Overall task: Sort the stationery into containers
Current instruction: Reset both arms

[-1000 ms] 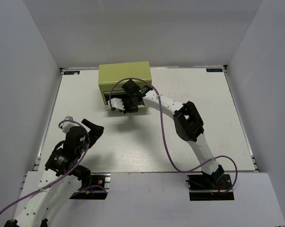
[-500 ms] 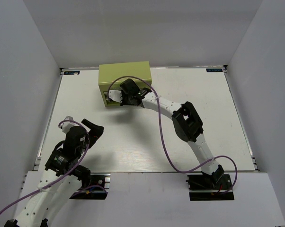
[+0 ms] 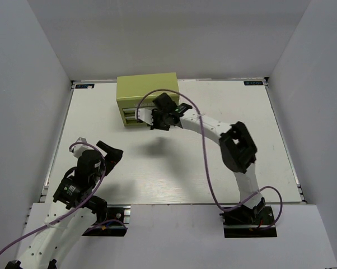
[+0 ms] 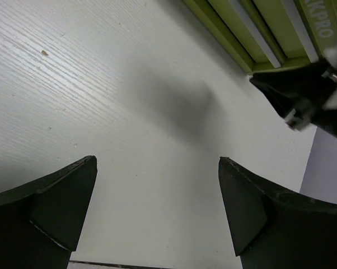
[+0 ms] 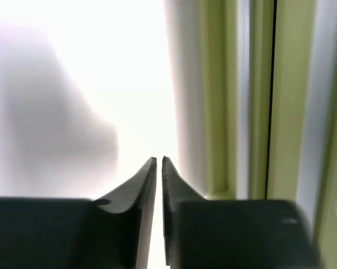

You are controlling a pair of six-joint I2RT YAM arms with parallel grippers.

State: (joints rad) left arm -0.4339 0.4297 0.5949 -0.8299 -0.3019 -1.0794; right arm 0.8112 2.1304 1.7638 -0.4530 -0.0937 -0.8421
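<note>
The olive-green cabinet [image 3: 147, 89] stands at the back of the table, its drawers facing the arms. It also shows in the left wrist view [image 4: 269, 28] and the right wrist view [image 5: 280, 112], with the drawer fronts flush. My right gripper [image 3: 141, 119] is shut and empty, its fingertips [image 5: 159, 161] just beside the cabinet's front. It also shows in the left wrist view [image 4: 303, 98]. My left gripper [image 3: 113, 154] is open and empty over bare table at the near left [image 4: 157, 185]. None of the pen-like sticks is in view.
White walls enclose the table [image 3: 241, 145] on three sides. The right arm's purple cable [image 3: 205, 168] loops over the table's middle. The right arm's elbow [image 3: 238, 148] hangs above the right half.
My right gripper has moved up a little in front of the cabinet, and slightly right. The arm's elbow has swung right. The left arm has not moved.
</note>
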